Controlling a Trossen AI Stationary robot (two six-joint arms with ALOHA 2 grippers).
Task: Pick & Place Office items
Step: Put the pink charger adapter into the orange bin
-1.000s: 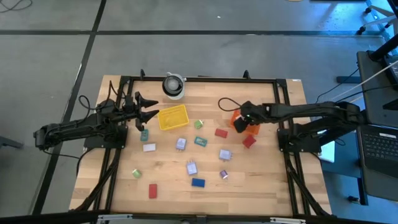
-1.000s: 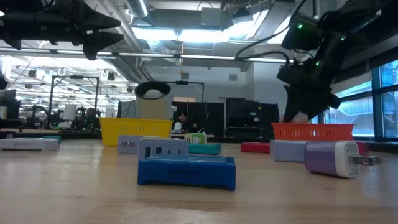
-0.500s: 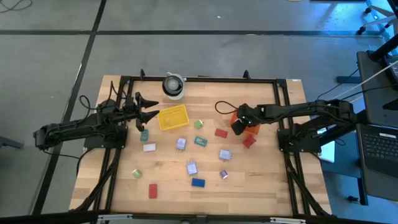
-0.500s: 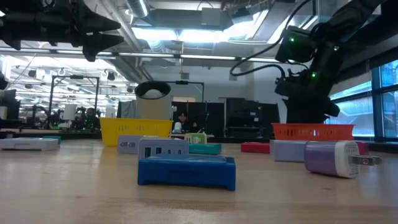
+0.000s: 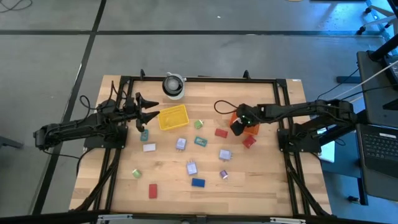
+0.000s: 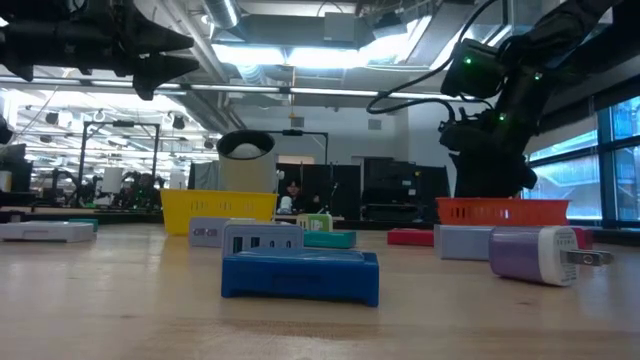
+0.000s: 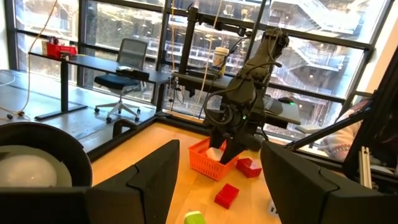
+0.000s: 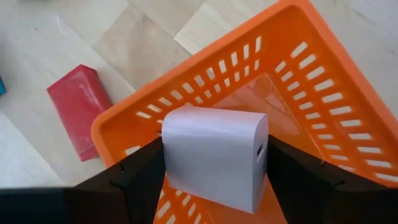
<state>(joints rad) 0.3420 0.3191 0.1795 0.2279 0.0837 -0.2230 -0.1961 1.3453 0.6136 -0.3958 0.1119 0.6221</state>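
Note:
Several small office items lie flat on the wooden table: red blocks (image 5: 221,132) (image 5: 249,142) (image 5: 153,190), a blue one (image 5: 198,182), teal (image 5: 200,141), green (image 5: 199,124), white (image 5: 149,147) and lavender (image 5: 224,154). My right gripper (image 5: 237,127) hangs over the orange mesh basket (image 5: 250,126), shut on a white block (image 8: 214,155). The left gripper (image 5: 147,112) waits open in the air beside the yellow mesh basket (image 5: 172,117), touching nothing. My right gripper pinches the white block between its two fingers, one on each opposite side face (image 8: 174,149). The fingers come from above, pointing down. The block is lifted clear, over the inside of the orange basket (image 8: 298,106) near its corner.
A white and dark round container (image 5: 173,85) stands at the far edge behind the yellow basket. A red block (image 8: 78,109) lies just outside the orange basket. Black frame rails (image 5: 199,79) border the table. Open wood lies along the near edge.
My right gripper has moved down toward the orange basket and a little toward the table's left, still shut on the white block. In the low view its fingers have sunk behind the basket's rim. The left arm has kept still.

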